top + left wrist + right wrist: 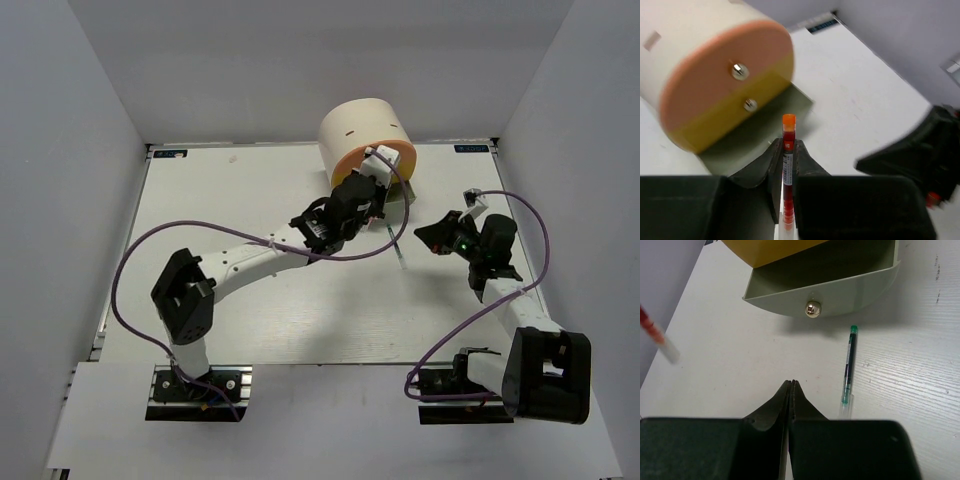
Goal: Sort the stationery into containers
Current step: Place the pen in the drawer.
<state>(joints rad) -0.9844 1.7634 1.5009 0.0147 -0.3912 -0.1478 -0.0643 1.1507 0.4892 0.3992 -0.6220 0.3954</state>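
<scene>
My left gripper [786,146] is shut on a thin red pen [788,131] with an orange cap. It holds the pen just in front of the containers, a cream cylindrical drawer unit [360,130] whose round face [722,85] is banded orange and yellow. The pale green bottom drawer [840,295] is pulled open, its knob [813,308] facing me. A thin dark pen [848,367] with green ends lies on the table just before that drawer, left of my right gripper [791,386]. That gripper is shut on nothing. The red pen [655,332] shows blurred at the left of the right wrist view.
The white table [250,300] is walled on three sides by grey panels. A purple cable [140,250] loops off the left arm, and another [520,205] off the right arm. The right gripper [428,236] sits just right of the dark pen [394,245].
</scene>
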